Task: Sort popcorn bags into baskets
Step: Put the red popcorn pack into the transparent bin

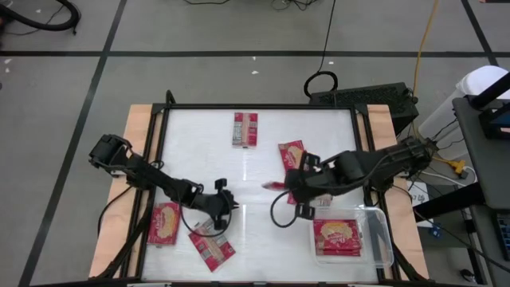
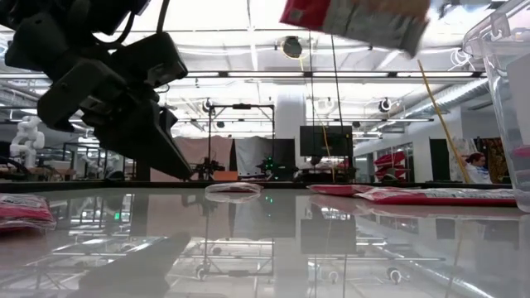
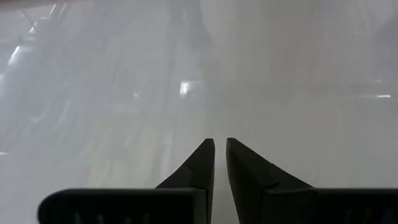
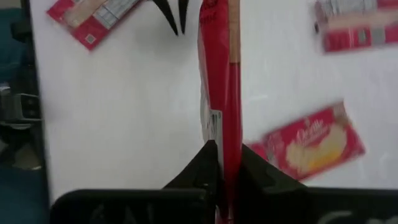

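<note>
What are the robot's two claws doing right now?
Left gripper: slightly open, holding nothing.
Right gripper: shut on a red popcorn bag.

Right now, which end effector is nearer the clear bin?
The right. The right end effector, shut on a popcorn bag, hovers just beside the clear bin; the left end effector sits farther across the table, empty.

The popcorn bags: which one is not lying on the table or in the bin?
The bag clamped edge-up in the right gripper, lifted beside the clear bin. The others lie flat.
</note>
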{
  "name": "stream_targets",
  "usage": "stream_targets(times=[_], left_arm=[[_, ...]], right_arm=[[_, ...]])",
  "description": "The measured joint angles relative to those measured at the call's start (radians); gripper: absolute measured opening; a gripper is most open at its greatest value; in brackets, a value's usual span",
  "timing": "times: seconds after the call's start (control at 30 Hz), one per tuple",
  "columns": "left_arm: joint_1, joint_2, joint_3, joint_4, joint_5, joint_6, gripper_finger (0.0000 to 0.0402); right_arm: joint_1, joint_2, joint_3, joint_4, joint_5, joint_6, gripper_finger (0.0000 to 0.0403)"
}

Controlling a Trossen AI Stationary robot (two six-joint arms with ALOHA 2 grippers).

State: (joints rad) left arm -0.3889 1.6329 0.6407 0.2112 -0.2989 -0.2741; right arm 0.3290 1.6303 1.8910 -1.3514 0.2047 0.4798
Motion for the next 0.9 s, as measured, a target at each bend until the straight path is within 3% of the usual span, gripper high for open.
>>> stream_targets(times=[0.23,0.37,0.9], left_arm=[[-0.012,0.0,0.0,0.001,0.001,0.0,0.0047],[-0.017,0.0,0.0,0.001,0.001,0.0,0.0047],[-0.019,0.0,0.0,0.005,0.002,-0.024,0.0047]], right_arm=[[0.022,-0.001,0.092,-0.224,-0.115,0.156,0.0015],[0.071,-0.024,0.092,-0.212,-0.206,0.244,0.0015],[0.334,-0.041,0.093,-0.22,-0.26,0.457,0.0011]])
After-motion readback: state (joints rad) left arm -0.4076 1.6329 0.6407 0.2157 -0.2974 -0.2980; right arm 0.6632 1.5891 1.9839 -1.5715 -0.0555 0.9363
